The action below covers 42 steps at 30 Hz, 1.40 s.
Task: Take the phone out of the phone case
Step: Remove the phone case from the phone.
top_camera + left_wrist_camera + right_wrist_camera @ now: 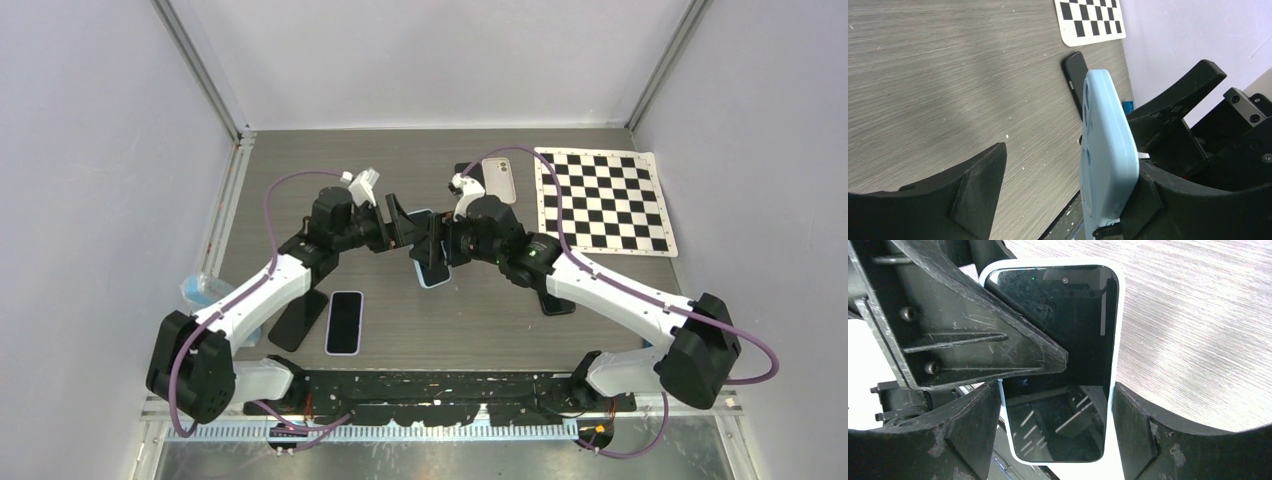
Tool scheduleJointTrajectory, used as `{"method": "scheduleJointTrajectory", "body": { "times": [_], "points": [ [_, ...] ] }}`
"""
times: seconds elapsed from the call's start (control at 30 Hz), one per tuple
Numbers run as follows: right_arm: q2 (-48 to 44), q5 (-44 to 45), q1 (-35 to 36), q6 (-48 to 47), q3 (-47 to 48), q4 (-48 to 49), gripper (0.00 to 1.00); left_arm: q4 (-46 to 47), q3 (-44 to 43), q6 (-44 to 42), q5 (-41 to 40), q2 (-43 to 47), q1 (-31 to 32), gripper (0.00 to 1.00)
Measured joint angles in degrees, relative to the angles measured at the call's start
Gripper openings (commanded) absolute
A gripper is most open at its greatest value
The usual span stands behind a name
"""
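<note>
The phone [432, 264], black screen in a light blue case, is held upright on its long edge above the table centre. My right gripper [440, 245] is shut on the case's two long edges; the right wrist view shows the screen [1068, 315] between the fingers [1055, 405]. My left gripper [405, 228] is open around the phone. In the left wrist view the case [1108, 150] stands edge-on, one finger [1148, 195] touches its screen side, and the other finger [983, 175] stands well apart from its back. That left finger [973, 340] lies across the screen.
On the table lie a phone in a pale case [344, 322], a black phone [299, 320] beside it, a black phone [556, 302] under the right arm, and a pale-cased phone [499, 180] at the back. A checkerboard sheet [605, 200] lies back right. A blue object [205, 290] sits left.
</note>
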<state>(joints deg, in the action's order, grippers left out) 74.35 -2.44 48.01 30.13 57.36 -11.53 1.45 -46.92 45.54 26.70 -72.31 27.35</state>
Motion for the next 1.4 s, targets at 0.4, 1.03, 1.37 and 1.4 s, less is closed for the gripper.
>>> {"method": "scheduleJointTrajectory", "body": {
  "times": [0.4,1.03,1.37,1.4],
  "points": [
    [6.21,-2.49,0.04,0.39,6.75,-0.52,0.48,-1.07,-2.97,3.41,-1.16,0.57,-0.37,0.42],
    [11.19,-5.31,-1.97,0.00,10.71,-1.29,0.62,-12.44,-10.58,2.93,-4.46,-3.76,-1.07,0.00],
    [7.48,-11.82,-6.21,2.03,5.95,4.35,1.00,-12.96,-12.11,1.42,-0.70,-4.92,-2.95,0.00],
    [5.97,-12.13,-6.58,2.21,4.57,4.74,1.00,-12.96,-12.15,1.31,0.15,-5.07,-3.65,0.00]
  ]
}}
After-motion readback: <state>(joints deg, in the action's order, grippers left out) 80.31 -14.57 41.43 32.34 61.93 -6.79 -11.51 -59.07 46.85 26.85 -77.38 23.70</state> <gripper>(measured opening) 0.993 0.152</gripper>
